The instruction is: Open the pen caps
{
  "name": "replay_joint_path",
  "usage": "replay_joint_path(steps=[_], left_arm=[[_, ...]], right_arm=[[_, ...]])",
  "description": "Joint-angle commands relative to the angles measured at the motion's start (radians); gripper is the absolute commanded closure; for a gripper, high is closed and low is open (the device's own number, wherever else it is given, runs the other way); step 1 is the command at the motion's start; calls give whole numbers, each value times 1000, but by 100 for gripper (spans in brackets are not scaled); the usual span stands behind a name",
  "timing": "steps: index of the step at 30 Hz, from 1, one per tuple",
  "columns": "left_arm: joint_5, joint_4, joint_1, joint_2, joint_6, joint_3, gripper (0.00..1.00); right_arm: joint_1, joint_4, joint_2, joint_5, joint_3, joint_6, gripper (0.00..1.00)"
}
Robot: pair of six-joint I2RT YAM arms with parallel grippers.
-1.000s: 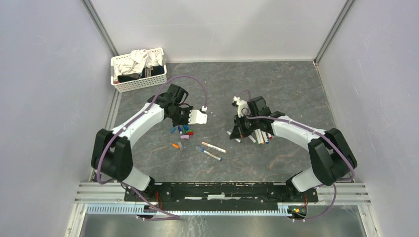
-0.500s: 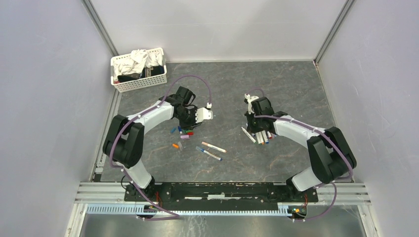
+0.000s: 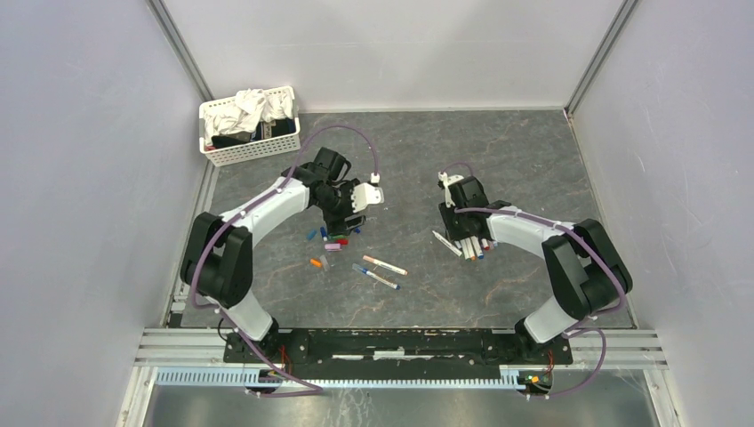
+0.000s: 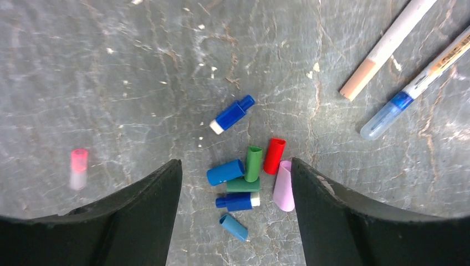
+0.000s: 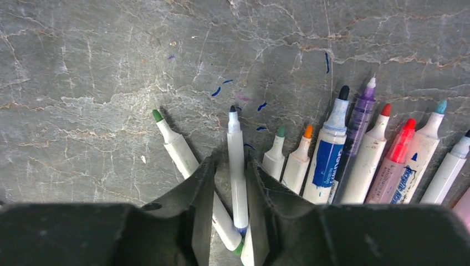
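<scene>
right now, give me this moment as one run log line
left gripper open over loose coloured plastic pen caps | right gripper open, straddling uncapped white dark-tipped pen

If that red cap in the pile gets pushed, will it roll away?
Likely: the red cap is a round tube lying sideways. The light green cap and pink cap right beside it may block it. Small plastic, so it's probably light.

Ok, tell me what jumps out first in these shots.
A heap of coloured pen caps lies right between the left gripper's wide-open jaws. Beside the right gripper, a fan of uncapped pens lies side by side. A white basket sits at the table's far-left corner.
</scene>
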Motion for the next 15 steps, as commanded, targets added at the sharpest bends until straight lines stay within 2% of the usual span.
replay_joint_path(steps=[1, 6, 11, 13, 15], left_arm=[[51, -55, 8, -78, -119, 92, 22], [32, -107, 20, -114, -224, 171, 19], [-32, -101, 31, -165, -324, 219, 15], [-78, -81, 36, -191, -369, 223, 4], [-125, -79, 39, -207, -399, 226, 0]], right_arm=[[-3, 29, -17, 22, -19, 9, 64], [31, 34, -111, 34, -16, 29, 55], [175, 23, -179, 108, 26, -9, 48], [253, 32, -180, 86, 44, -35, 46], [319, 57, -166, 38, 53, -60, 46]])
